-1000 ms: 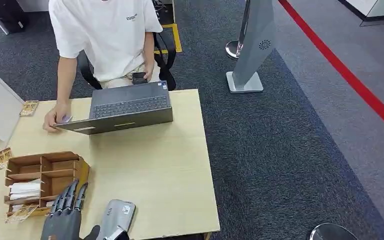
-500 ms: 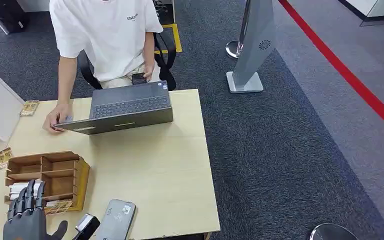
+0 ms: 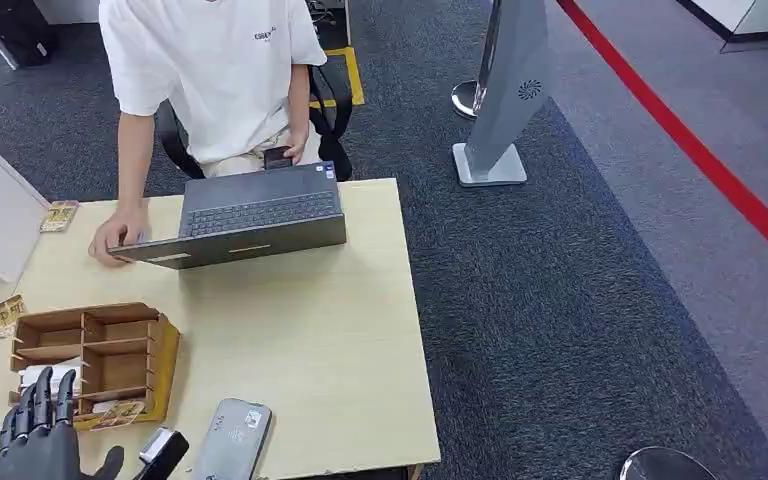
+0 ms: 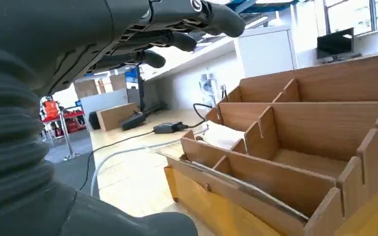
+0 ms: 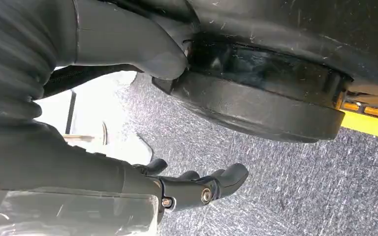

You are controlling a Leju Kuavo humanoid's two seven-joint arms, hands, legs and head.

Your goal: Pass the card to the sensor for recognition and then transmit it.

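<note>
While its empty left hand (image 3: 35, 440) hovers spread-fingered by the wooden organizer (image 3: 95, 360), where white cards (image 3: 48, 378) sit, a clean pinch on one card's edge looks best; right hand (image 5: 197, 184) hangs loose

Setting: office or reception hall. Evidence: grey carpet floor (image 3: 560, 300) with red line (image 3: 700, 150); pale wooden tabletop (image 3: 320, 340) bearing open laptop (image 3: 255, 213); seated person (image 3: 210, 80) in office chair; wooden compartment organiser (image 3: 100, 350); monitor (image 4: 334, 45) on far desk.
</note>
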